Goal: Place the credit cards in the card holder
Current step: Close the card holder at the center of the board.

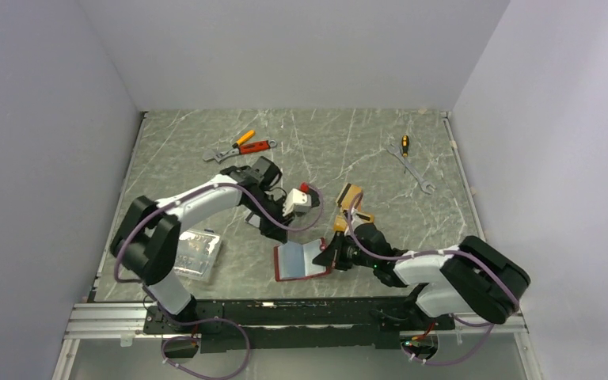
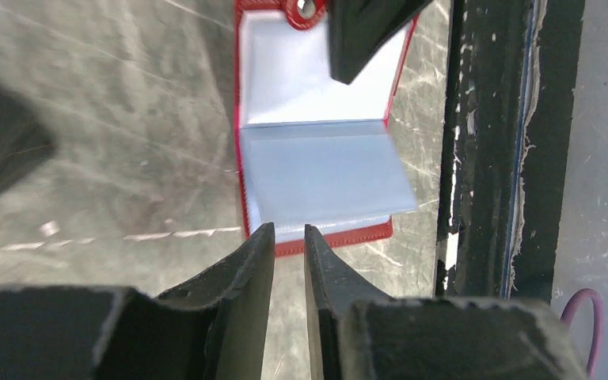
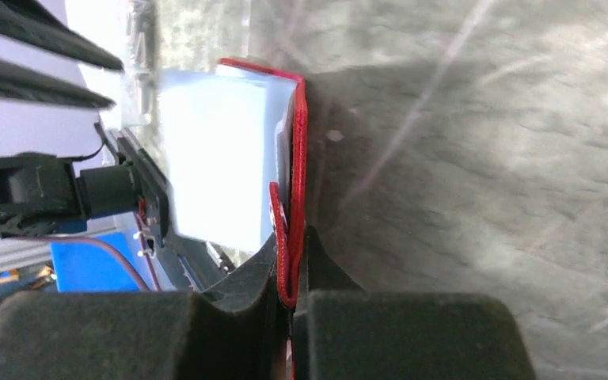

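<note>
Now | right hand (image 3: pixel 291 252) clenched on edge of red card holder (image 2: pixel 317 170) | holder lies open just ahead of left hand (image 2: pixel 289 234) | left hand released, jaws slightly parted, empty

No readable text, label, brand or number anywhere; card holder (image 2: pixel 317 170) lining blank.

The wallet (image 1: pixel 297 261) is showing a red rim and pale bluish lining. The cards (image 1: pixel 351 195) are showing orange-gold. The table (image 1: pixel 340 150) is showing grey-green marbling with white veins. The cables (image 1: pixel 115 252) are showing purple.
</note>
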